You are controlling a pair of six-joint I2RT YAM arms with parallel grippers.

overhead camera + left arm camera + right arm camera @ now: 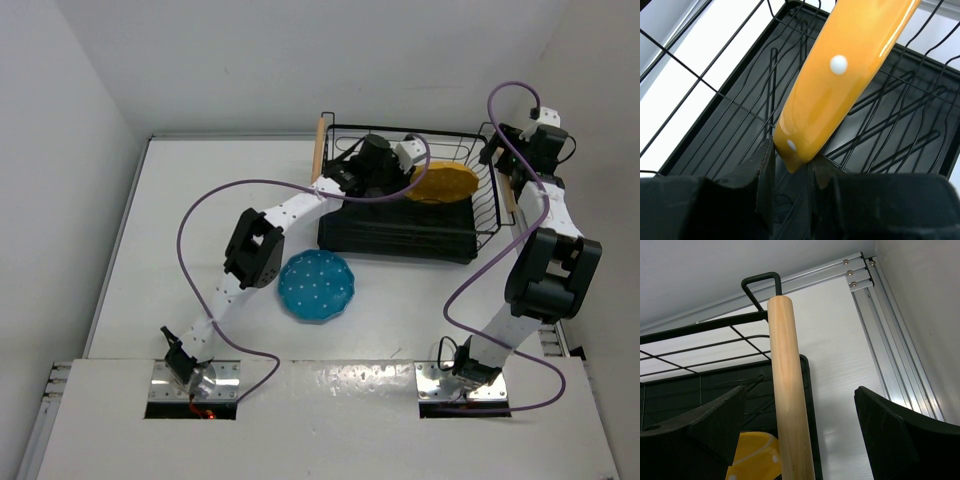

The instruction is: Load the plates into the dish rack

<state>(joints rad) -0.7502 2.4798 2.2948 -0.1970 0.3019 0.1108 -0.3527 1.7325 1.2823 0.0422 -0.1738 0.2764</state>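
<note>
Left gripper (pixel 792 167) over rack (pixel 715 125) — pinching yellow plate (pixel 850 60).

Two plates are showing: one yellow plate (pixel 441 184) and one blue plate (pixel 316 286). One dish rack (pixel 400 240) is standing there, carrying two wooden handles, a left handle (pixel 319 150) and a right handle (pixel 787 405). Two robot arms, a left arm (pixel 262 245) and a right arm (pixel 545 270), are reaching out, each trailing one purple cable (pixel 190 215).

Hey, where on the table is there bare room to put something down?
Free: the table left of the dish rack, and the strip between teal plate and right arm. Crowded: inside the rack, where the left claw holds the yellow plate.
</note>
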